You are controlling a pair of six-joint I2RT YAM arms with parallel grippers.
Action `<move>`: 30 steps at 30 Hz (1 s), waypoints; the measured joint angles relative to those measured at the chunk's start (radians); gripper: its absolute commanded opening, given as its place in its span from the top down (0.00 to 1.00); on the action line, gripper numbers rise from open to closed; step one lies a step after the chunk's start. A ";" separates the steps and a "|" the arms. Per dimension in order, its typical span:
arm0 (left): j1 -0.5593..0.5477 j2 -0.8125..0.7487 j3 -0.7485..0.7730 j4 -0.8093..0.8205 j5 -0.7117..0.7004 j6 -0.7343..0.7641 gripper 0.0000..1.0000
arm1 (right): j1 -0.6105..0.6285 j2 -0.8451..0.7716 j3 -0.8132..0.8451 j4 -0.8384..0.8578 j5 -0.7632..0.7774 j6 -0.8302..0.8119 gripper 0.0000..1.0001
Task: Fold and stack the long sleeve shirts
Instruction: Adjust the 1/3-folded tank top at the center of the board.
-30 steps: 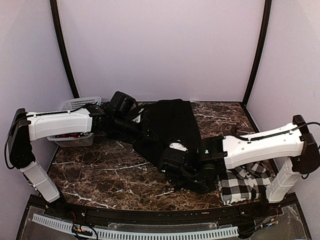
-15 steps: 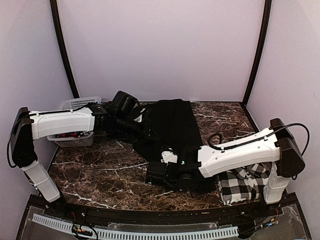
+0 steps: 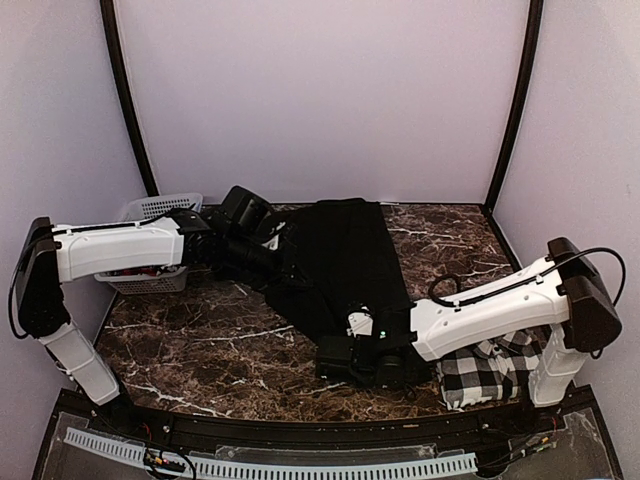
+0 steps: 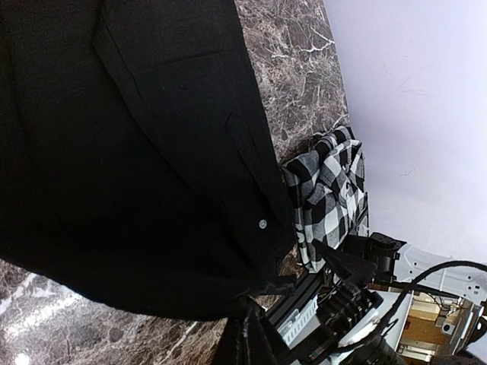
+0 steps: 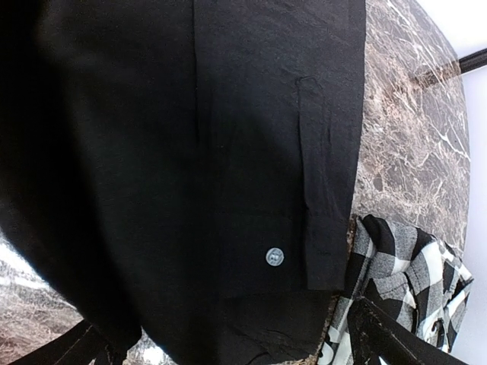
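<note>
from above, the black shirt (image 3: 345, 260) lies spread out in the middle of the table (image 3: 200, 340). the checked shirt (image 3: 485, 375) sits in a folded packet at the near right corner, just beside it. the left gripper (image 3: 280, 262) is at the black shirt's left edge, near the white basket (image 3: 160, 208), and it has hardly moved in the last second. the right gripper (image 3: 332, 358) is the one that moved: it swung out to the left, then came back and dropped low. now it sits at the near edge of the black shirt. in the left wrist view, the left gripper (image 4: 245, 334) is squeezed tight with a bunch of the black shirt (image 4: 137, 152) pinched in it. a small white button (image 4: 262, 223) shows near the hem, and the checked shirt (image 4: 331, 186) lies just past it. in the right wrist view, the right gripper (image 5: 221, 323) has its fingers (image 5: 380, 327) spread as wide as they go, one at each side of the picture, and they hold nothing. the black shirt (image 5: 190, 152) fills the space under them, with the button (image 5: 275, 256) and the checked shirt (image 5: 415, 266) close by. i think the right gripper has come down to pinch the near hem while the left one holds its side. then the two could lift and fold the black shirt together. the black shirt doesn't look folded yet, so part of the job is still to do.
</note>
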 measured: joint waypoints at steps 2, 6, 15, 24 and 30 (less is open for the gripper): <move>0.000 -0.023 -0.024 -0.004 -0.002 0.000 1.00 | -0.006 -0.023 -0.011 0.000 -0.005 -0.001 0.02; 0.000 -0.065 -0.061 -0.025 -0.005 0.000 1.00 | -0.016 -0.051 -0.019 0.002 -0.013 -0.016 0.02; 0.000 -0.187 -0.212 -0.051 -0.010 -0.008 1.00 | -0.023 -0.092 -0.066 0.027 -0.064 -0.099 0.05; -0.023 -0.274 -0.396 -0.041 -0.021 -0.067 1.00 | -0.006 -0.222 -0.113 0.091 -0.173 -0.216 0.04; -0.102 -0.335 -0.542 -0.042 -0.069 -0.157 1.00 | -0.005 -0.324 -0.128 0.127 -0.242 -0.271 0.04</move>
